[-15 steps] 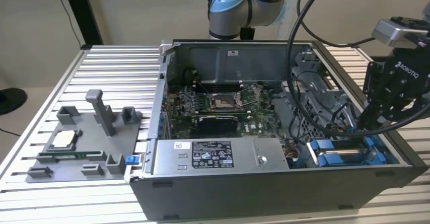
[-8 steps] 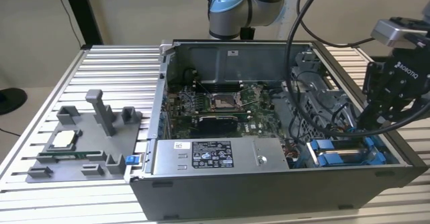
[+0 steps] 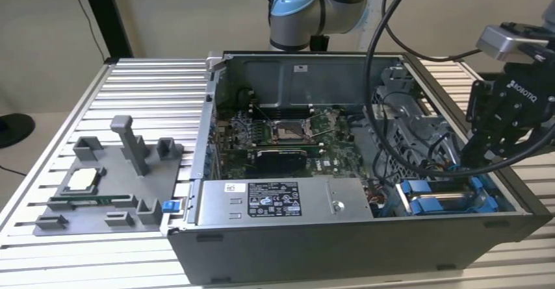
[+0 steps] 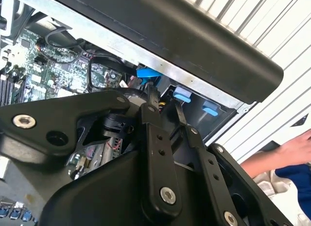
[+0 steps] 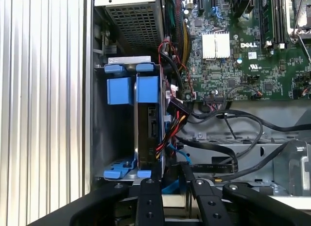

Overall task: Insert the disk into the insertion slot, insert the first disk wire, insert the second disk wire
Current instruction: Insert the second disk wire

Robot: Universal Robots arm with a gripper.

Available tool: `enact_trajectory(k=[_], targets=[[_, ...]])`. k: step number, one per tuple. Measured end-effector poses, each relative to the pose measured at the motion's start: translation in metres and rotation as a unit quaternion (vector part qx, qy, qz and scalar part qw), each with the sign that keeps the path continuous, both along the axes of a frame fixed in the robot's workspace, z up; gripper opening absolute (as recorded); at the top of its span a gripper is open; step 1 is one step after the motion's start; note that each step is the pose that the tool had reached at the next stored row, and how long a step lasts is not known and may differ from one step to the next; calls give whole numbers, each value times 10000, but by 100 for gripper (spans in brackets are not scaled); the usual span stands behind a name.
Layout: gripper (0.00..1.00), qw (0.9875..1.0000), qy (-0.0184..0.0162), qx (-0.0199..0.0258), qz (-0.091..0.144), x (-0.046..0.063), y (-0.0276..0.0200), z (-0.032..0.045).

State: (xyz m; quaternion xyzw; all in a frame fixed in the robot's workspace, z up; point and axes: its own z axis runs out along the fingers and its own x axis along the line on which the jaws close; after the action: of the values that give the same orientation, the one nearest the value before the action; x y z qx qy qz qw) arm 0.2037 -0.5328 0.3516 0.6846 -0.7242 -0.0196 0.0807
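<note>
Grey insertion slot [image 5: 127, 60] with bright blue rails [image 5: 119, 90], green motherboard [image 5: 228, 65]

The disk [image 5: 147, 131] stands on edge inside the insertion slot [image 5: 127, 60], against the slot's wall nearest the green motherboard [image 5: 233, 56]. A bundle of red, yellow and black wires [image 5: 171, 123] hangs just beside the slot on that same side. The gripper [image 5: 170, 184] hovers at the slot's end farthest from the power supply, close to a blue cable [image 5: 176, 152].
</note>
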Motion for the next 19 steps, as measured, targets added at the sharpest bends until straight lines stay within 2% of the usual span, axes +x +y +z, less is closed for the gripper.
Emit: enact_trajectory(k=[2, 3, 19], targets=[[100, 10000, 0, 0, -1, -1, 0, -1], [0, 10000, 0, -1, -1, -1, 0, -1], [0, 10000, 0, 2, -2, -3, 0, -2]])
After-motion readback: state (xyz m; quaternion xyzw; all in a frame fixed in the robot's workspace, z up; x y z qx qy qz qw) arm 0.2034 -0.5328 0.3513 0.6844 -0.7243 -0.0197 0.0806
